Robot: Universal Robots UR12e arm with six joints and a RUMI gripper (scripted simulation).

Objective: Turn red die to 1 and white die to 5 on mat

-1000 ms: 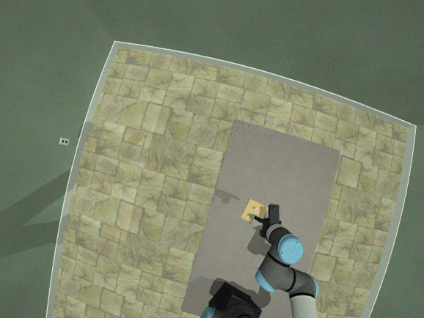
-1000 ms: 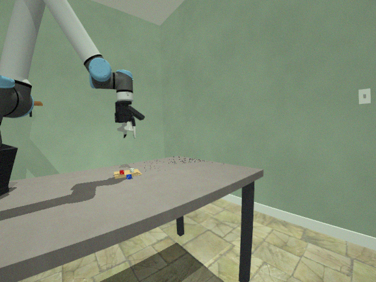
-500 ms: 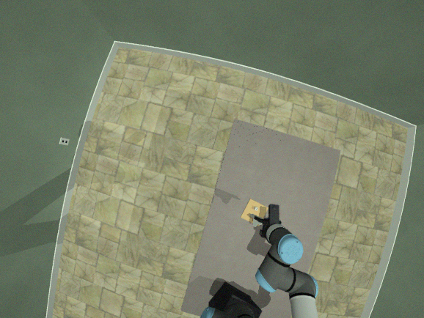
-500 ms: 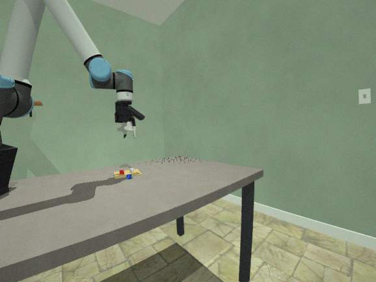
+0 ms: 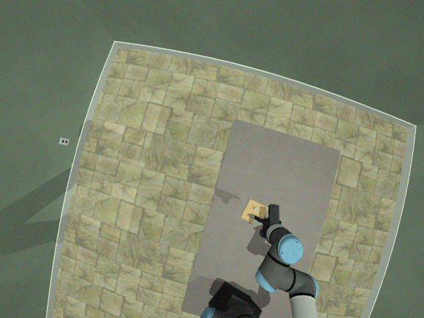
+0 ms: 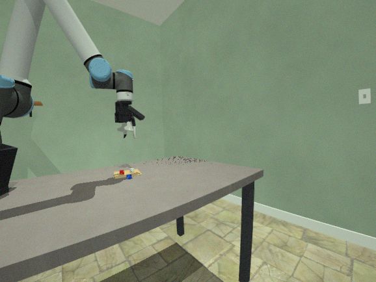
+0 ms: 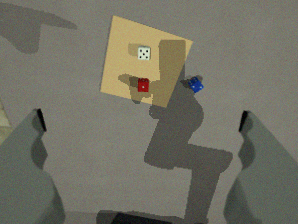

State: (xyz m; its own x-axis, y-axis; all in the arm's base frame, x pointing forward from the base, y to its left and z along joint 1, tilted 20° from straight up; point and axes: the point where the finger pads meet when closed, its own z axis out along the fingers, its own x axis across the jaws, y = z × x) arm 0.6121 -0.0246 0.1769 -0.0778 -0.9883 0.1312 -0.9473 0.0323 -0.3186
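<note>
Top view, desk: grey desk (image 5: pixel 279 161) (image 6: pixel 195 192) (image 7: pixel 90 175) on a floor of yellowish stone tiles (image 5: pixel 147 154) (image 6: pixel 208 240), with green walls around.
Top view, mat: square yellow mat (image 5: pixel 248 210) (image 6: pixel 137 173) (image 7: pixel 120 65) on the desk, partly overlapped by the arm's end.
Top view, white die: white die (image 5: pixel 256 208) (image 6: pixel 131 170) (image 7: pixel 144 53) on the mat, clear of its edges.
Top view, arm: arm (image 5: pixel 273 269) (image 6: pixel 76 32) reaching over the desk, its blue-capped joint near the mat.
Exterior view, fingers: fingers (image 6: pixel 129 137) pointing down, high above the mat, touching neither dice nor desk.
Exterior view, dice: red die (image 6: pixel 121 172) (image 7: pixel 143 85) and white die on the mat; blue die (image 6: pixel 129 177) (image 7: pixel 196 85) on the desk just beside it.
Wrist view, white die: five pips on the upper face; die lying flat, well inside the mat.
Wrist view, red die: a single pip on the face towards the camera; die fully on the mat, nearer its lower edge than the white die.
Wrist view, blue die: outside the mat's right edge, turned at an angle to the other dice; top number too small to tell.
Wrist view, fingers: wide apart, one at each side, with nothing between them.
Wrist view, shadow: dark shadow of the arm across the desk and the mat's right part.

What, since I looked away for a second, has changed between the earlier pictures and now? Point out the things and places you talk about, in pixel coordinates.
Nothing has visibly changed. The arm (image 5: pixel 290 249) (image 6: pixel 100 69) and its open hand (image 5: pixel 255 220) (image 6: pixel 129 136) (image 7: pixel 144 111) are where they were, above the table (image 5: pixel 279 168) (image 6: pixel 195 182) (image 7: pixel 100 165). The red die (image 6: pixel 121 172) (image 7: pixel 143 85), white die (image 5: pixel 256 209) (image 6: pixel 131 170) (image 7: pixel 144 53) and blue die (image 6: pixel 129 177) (image 7: pixel 196 85) show no shift either.
</note>
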